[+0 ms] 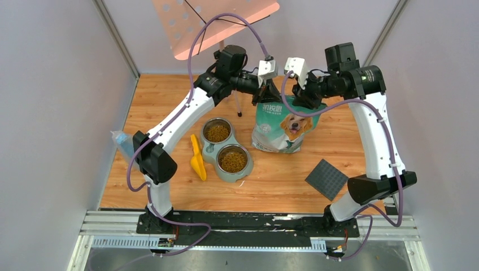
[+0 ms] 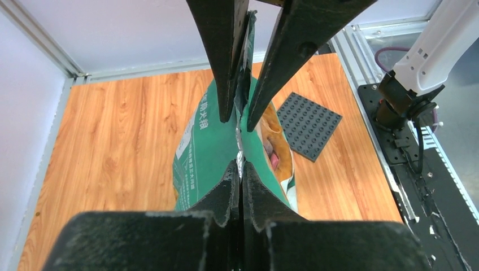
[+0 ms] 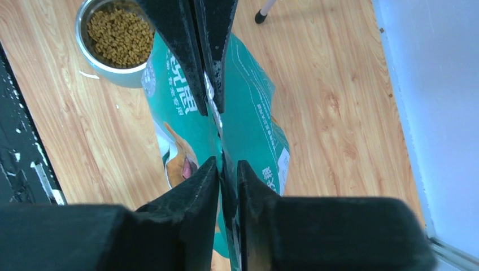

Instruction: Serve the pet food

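The pet food [image 1: 217,132] is brown kibble filling both steel bowls of a grey-green double feeder [image 1: 243,172]; one full bowl [image 3: 118,36] also shows in the right wrist view. A teal bag [image 1: 282,127] printed with a golden dog stands upright to the right of the feeder. My left gripper [image 2: 241,166] is shut on the bag's top edge [image 2: 209,147]. My right gripper [image 3: 227,164] is at the same top edge, its jaws slightly apart, with the thin edge of the bag [image 3: 248,113] between them against one finger. A yellow scoop [image 1: 197,158] lies left of the feeder.
A dark grey studded plate [image 1: 326,179] lies on the wooden floor at the right front. A pink perforated board [image 1: 214,22] on a thin stand hangs over the back. A pale blue object [image 1: 120,141] sits at the left wall. Grey walls close in both sides.
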You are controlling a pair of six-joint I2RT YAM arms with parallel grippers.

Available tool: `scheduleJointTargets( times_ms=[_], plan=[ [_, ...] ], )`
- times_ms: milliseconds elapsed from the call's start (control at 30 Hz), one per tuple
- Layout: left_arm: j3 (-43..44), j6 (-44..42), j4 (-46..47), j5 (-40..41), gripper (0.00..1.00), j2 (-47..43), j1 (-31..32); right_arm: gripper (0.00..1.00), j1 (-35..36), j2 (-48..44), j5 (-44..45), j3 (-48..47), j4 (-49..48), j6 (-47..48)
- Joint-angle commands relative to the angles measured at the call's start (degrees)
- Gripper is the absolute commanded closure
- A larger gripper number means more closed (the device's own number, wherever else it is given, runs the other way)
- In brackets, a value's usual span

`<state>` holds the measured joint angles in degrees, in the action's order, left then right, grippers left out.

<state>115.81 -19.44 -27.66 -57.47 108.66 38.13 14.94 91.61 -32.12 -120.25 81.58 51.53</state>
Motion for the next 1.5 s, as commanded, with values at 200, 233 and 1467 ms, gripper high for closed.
scheduleJointTargets(
  times_ms=[200, 233, 1467],
  plan=[
    [-2.74, -1.36, -1.61, -0.48, 1.00, -3.75, -0.67, 0.96, -3.75, -4.18, 2.50, 2.63, 0.49, 4.88],
    [-3.14, -1.51, -1.92, -0.51, 1.00, -3.87, -0.86, 1.00, -4.13, -3.85, 1.88, 2.03, 1.79, 5.92],
    [-11.27, 2.91, 9.01, 0.63, 0.45, -10.69, -2.81, 0.54, -7.33, -15.17, -13.70, 19.27, -19.92, -2.57]
  ],
)
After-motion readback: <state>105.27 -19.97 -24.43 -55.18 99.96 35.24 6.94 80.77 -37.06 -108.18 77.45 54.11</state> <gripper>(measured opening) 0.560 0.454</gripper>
